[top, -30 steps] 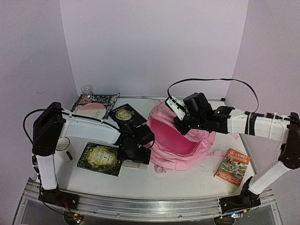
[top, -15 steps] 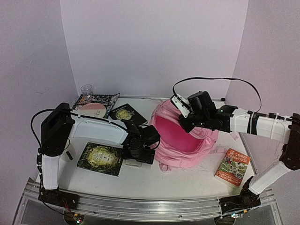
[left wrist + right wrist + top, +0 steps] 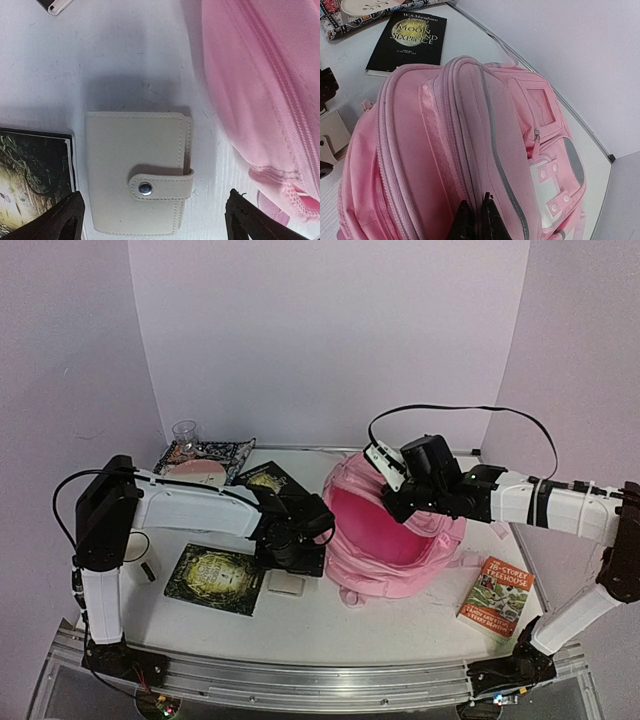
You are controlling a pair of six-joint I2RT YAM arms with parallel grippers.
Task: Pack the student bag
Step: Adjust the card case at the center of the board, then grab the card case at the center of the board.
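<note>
PACKING UNDER WAY: We see the pale-pink student bag [image 3: 400, 570] lying at the middle right of the white worktop [image 3: 330, 625], its mouth gaping toward the left arm and showing a deep-pink lining. The right tool [image 3: 476, 212] has its fingers pressed together on a fold of the bag's upper rim, pinching the fabric and lifting it so the mouth stands wide. The left tool [image 3: 154, 200] hangs fully spread above a cream snap-button wallet [image 3: 135, 165], one finger to either side and neither touching it, as far as we can tell. The wallet lies flat near the bag's lower edge, with a dark green-and-gold book [image 3: 213, 578] just beside it on the far side.

We judge the step in hand to be lifting the wallet. One finger sits over the book's corner, so we would nudge the tool toward the bag first. Then we would lower it straight until both tips meet the worktop and close across the wallet's body, clear of the pink fabric. The wallet is thin and smooth, so a shallow grip could slip. The right tool's hold on the rim should last until the wallet is inside.
</note>
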